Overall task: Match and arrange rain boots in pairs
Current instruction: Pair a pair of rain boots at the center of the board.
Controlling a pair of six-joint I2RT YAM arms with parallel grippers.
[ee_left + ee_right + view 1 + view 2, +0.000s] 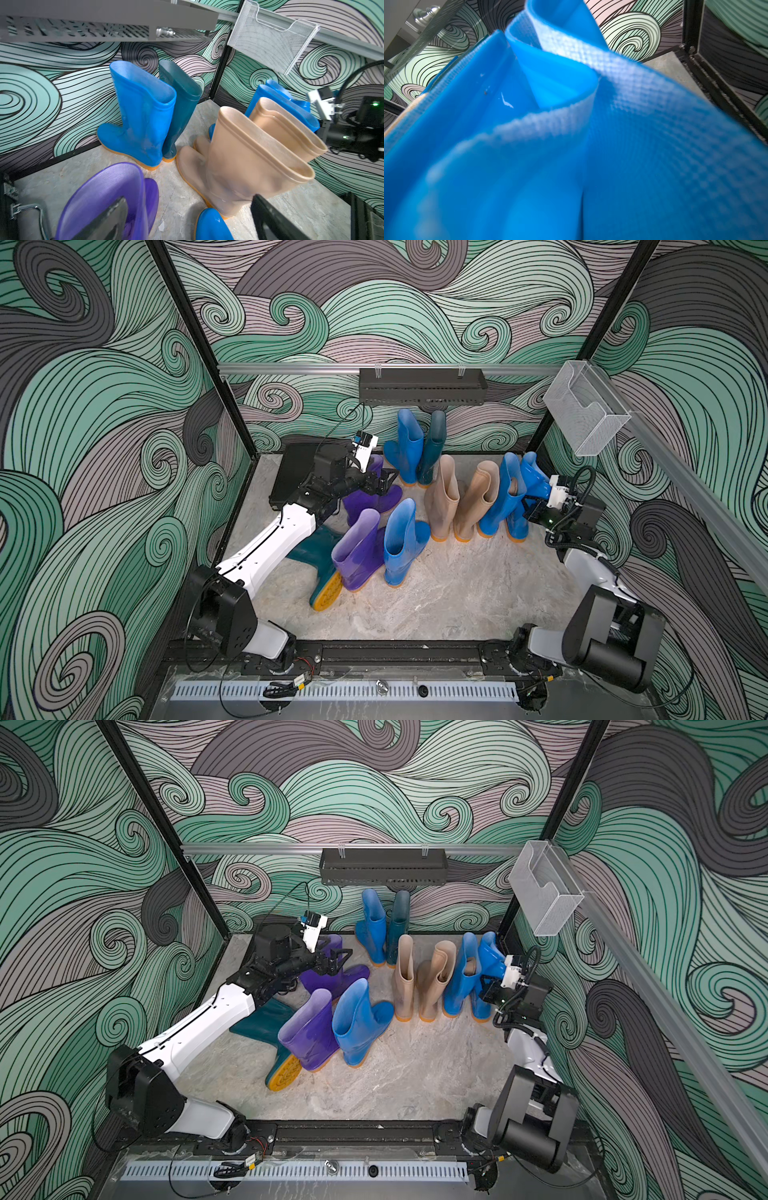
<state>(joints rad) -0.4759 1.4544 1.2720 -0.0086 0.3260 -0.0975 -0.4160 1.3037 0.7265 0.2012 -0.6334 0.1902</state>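
Right tool [528, 504] pinched blue boot [534, 479] cuff | left tool [386, 483] gaped wide | step likely needed upright set-down beside mate [503, 502]

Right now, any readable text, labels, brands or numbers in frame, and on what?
No legible text anywhere.
The yellow tag on the front rail: too small to read.
On the lying teal boot the orange sole shows tread only, nothing readable.
Right wrist close-up of the blue boot: no print.

White-and-black left arm [270, 543] stretches toward twelve o'clock, left gripper [384, 483] spread wide; right gripper [528, 506], at three o'clock, pinched shut.
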